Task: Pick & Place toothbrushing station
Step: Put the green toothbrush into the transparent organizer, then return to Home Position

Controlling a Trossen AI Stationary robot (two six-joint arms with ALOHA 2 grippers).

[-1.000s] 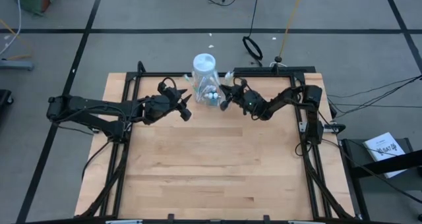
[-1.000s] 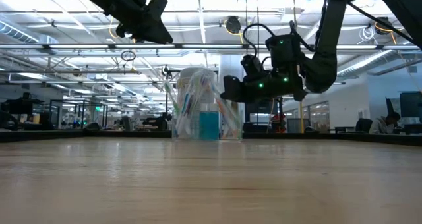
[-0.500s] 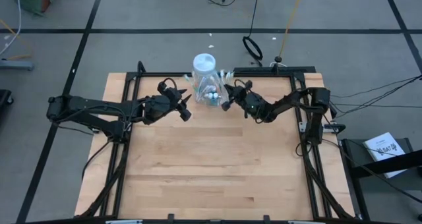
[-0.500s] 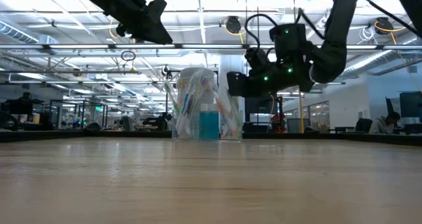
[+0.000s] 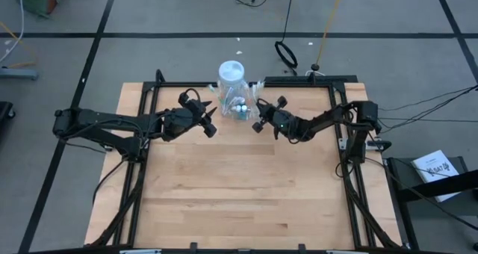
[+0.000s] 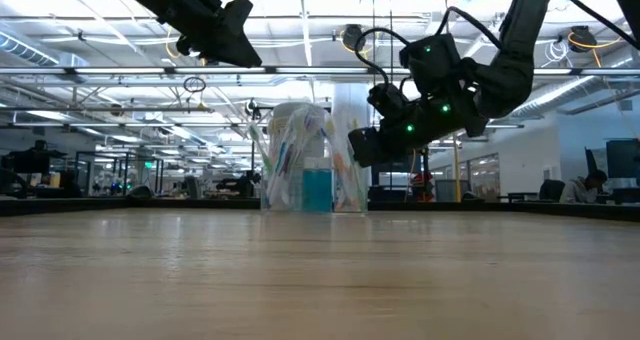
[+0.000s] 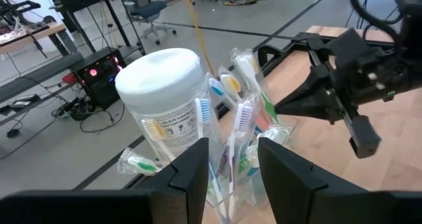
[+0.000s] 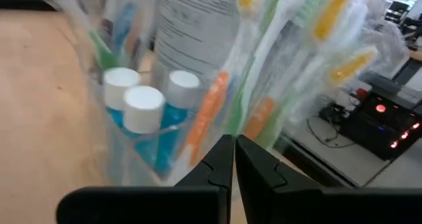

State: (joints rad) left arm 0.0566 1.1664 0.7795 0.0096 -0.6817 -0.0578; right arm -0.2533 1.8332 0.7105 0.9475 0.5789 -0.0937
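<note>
Clear plastic cup (image 5: 239, 109) sits at the far middle of our wooden worktop (image 5: 239, 187), stuffed with wrapped toothbrushes (image 7: 241, 122) that fan out above the rim. Handles we can pick out are orange, green, yellow and blue. Three teal tubes (image 8: 153, 128) with white caps stand inside it too, bunched together on one side. Right behind the cup, touching or nearly so, is a taller jar (image 5: 231, 78) with a white lid and a printed label.

Our left gripper (image 5: 210, 124) hangs just beside the cup on its left, up off the worktop, fingers (image 7: 192, 178) parted about halfway with nothing between them. From its wrist view the cup and jar sit straight ahead past the fingertips.

Our right gripper (image 5: 258, 115) is on the cup's other side, tilted down toward it, with the tips right up against the toothbrush bundle. Its fingers (image 8: 214, 165) are pressed together, only a thin slit between them. We can't see anything pinched in there, and honestly we can't tell whether the tips actually touch the wrappers or just sit next to them. In the low view its green lights show just beside the cup, raised above the worktop.

One wrapped toothbrush (image 7: 136, 163) leans out of the cup to the side.
</note>
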